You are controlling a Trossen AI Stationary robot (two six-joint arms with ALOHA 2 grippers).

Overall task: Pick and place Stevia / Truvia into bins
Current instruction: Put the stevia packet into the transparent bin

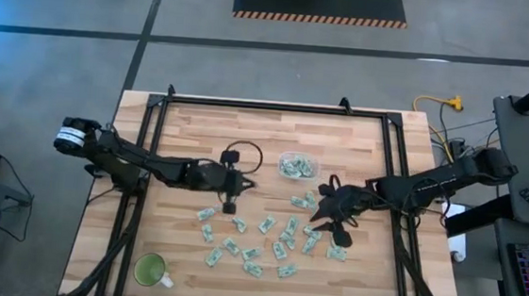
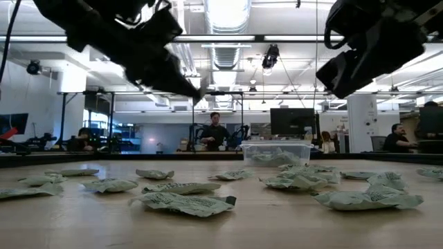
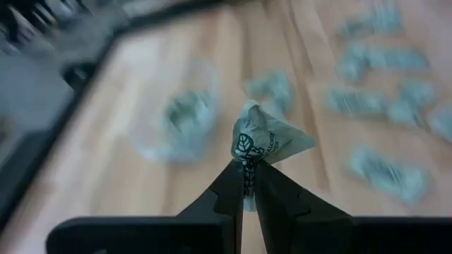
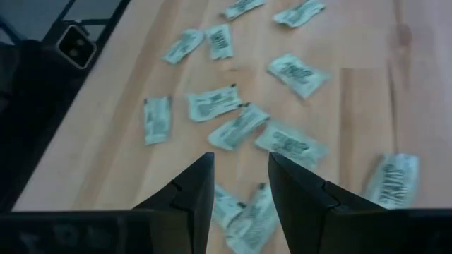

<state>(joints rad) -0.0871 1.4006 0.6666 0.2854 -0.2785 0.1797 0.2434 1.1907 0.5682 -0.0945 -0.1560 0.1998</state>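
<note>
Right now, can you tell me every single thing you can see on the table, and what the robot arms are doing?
Sachets: about eighteen, pale green and white, scattered flat on the middle and right of the table.
Held sachet: one, green and white, pinched in the left gripper.
Clear tub: one, see-through, near the table's far middle, a few sachets inside.
Green cup: one, with a handle, near left corner.
Table: one, light wood with a black frame.
People: several, far off in the room behind.
Left gripper: shut on the held sachet, above the table left of the tub.
Right gripper: open, above the sachets on the right.
</note>
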